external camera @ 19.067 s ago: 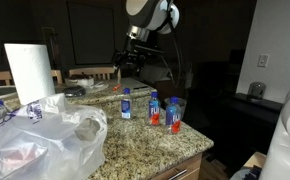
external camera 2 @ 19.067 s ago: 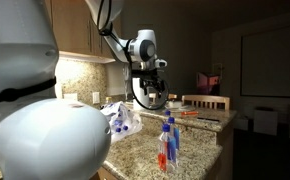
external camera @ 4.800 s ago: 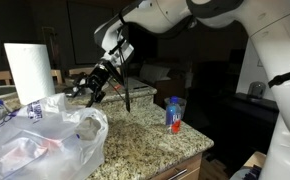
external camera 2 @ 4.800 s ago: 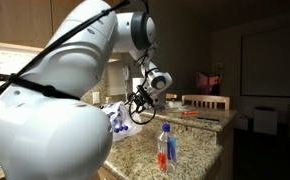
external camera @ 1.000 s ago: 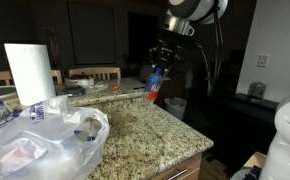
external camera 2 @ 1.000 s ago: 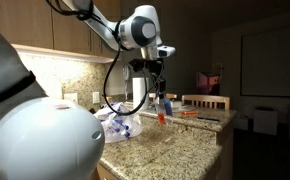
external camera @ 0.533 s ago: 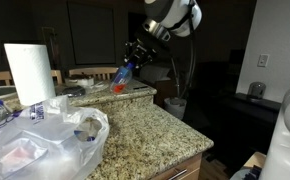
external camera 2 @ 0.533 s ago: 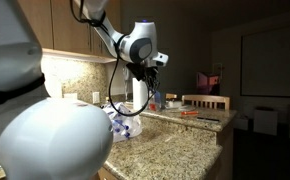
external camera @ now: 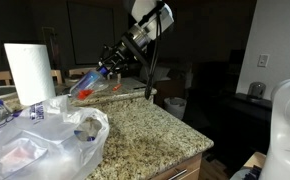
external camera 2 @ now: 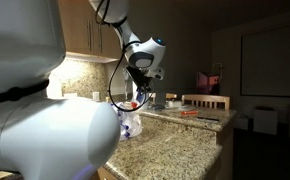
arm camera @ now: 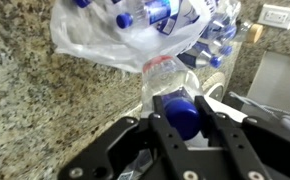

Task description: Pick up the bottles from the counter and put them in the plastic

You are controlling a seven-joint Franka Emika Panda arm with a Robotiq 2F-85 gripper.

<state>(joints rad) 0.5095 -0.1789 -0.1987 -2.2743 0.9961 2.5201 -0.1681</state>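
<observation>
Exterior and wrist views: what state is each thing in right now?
held bottle: capped, tilted about halfway to flat, off the counter, base toward the plastic bag.
gripper: shut on the held bottle.
plastic bag: crumpled, lying on the counter.
bagged bottles: capped, jumbled inside the plastic bag.
paper towel roll: upright.

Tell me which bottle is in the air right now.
The red-tinted bottle, gripped near its blue cap by the end effector and tilted over the counter; the other bottles in the wrist view are inside or beside the plastic bag.
</observation>
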